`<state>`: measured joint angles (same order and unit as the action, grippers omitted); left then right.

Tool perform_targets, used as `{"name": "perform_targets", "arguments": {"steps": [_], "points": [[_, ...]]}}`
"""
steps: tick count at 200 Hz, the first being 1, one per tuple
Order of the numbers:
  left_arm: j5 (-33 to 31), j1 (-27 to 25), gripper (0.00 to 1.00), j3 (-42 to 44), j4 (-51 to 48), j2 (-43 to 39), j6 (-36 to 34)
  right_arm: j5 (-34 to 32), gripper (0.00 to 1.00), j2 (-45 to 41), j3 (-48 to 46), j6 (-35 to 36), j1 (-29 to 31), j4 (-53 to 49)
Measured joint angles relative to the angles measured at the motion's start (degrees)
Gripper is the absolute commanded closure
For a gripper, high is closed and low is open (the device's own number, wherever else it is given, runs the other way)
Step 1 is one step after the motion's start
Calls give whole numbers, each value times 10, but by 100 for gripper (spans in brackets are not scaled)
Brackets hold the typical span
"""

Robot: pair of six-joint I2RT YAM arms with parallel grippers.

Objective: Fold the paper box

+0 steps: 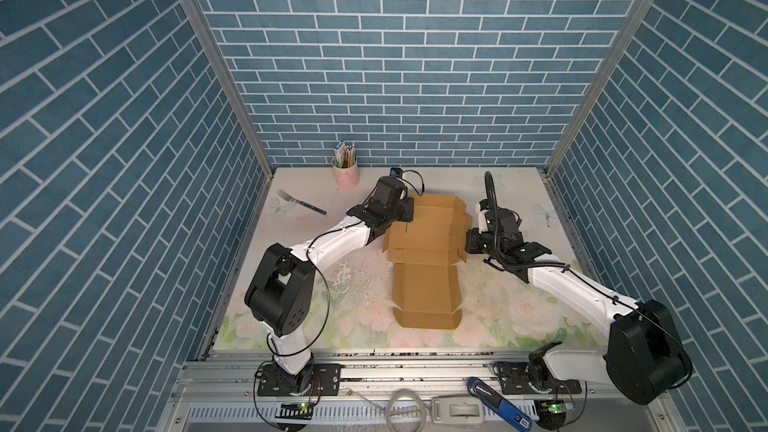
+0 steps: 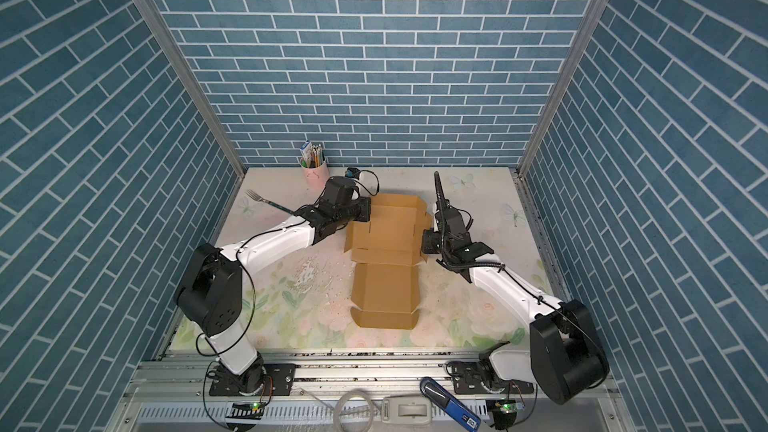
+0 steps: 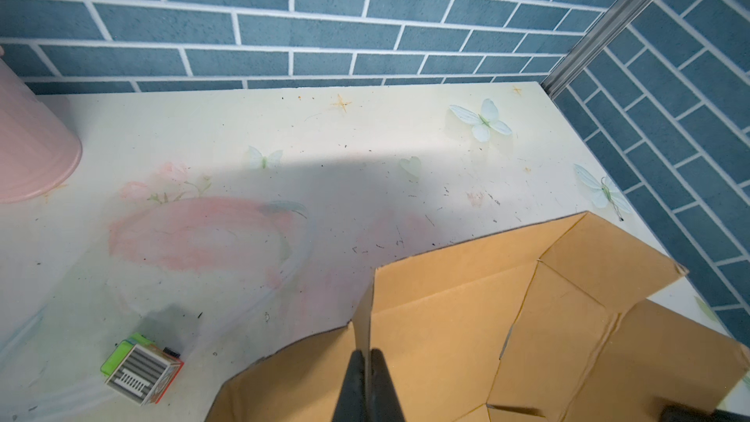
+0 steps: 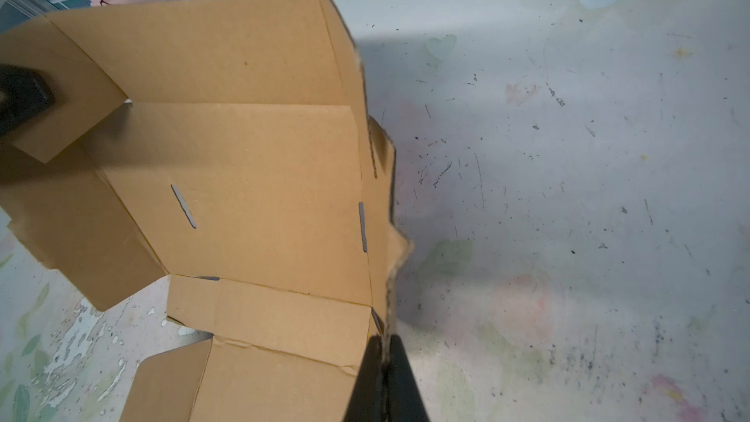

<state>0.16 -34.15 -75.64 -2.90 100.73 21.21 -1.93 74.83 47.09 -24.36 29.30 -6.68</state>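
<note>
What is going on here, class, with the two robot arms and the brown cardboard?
A paper box is mid-fold. The left gripper is shut on its left side flap and the right gripper on its right one, so both flaps are raised. The front lid panel lies flat on the table, not yet folded over.

Both top views hang high above the near edge of the table (image 1: 498, 313), looking down toward the back wall (image 1: 395, 56). Each wrist camera sits low and very close, facing the paper box (image 3: 446, 318), which all four views share.
</note>
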Motion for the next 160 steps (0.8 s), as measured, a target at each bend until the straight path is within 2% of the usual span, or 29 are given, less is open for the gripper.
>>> {"name": "perform_targets", "arguments": {"steps": [42, 73, 99, 128, 160], "points": [[-5, -1, 100, -2, 0, 0, 0, -16, 90, -3, 21, -9, 24, -14], [-4, -3, 100, -2, 2, 0, 0, -11, 61, -9, 66, 13, 26, -59], [-3, -4, 100, 1, 9, 0, 0, -3, 49, -9, 127, 55, 25, -95], [-3, -4, 100, 18, 26, 0, -2, 46, 46, 1, 189, 118, 10, -138], [1, -4, 100, 34, 40, 0, -4, 107, 46, 62, 272, 221, 0, -173]]}}
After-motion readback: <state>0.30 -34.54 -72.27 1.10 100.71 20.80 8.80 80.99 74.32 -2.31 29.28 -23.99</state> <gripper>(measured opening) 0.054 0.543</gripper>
